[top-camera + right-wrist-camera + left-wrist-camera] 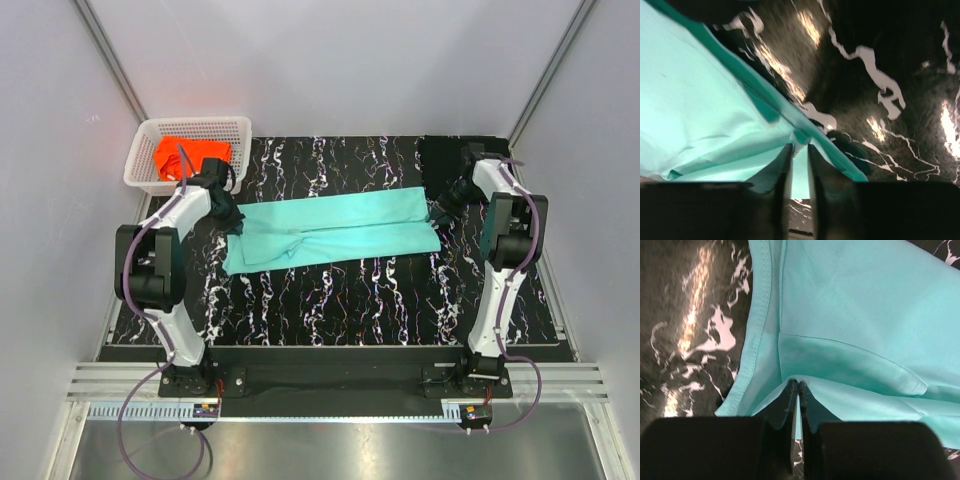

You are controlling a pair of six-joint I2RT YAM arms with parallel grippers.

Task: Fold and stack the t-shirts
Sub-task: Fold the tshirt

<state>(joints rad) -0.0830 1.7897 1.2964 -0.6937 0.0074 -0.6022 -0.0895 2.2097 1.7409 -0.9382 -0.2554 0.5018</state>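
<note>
Left gripper (798,384) pinching smooth mint-teal t-shirt (855,315) hem; right gripper (800,147) slightly parted around folded edge; glossy veined tabletop (690,315).

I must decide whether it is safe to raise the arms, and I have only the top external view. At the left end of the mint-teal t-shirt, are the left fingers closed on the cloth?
Observer: In the left wrist view, the left fingers are almost together, and a thin fold of the mint-teal t-shirt runs in between their tips.
Operator: And the right fingers, at the other end?
Observer: In the right wrist view, the right fingers stand slightly apart. Teal cloth shows in the gap, but I cannot tell whether they pinch it.
</note>
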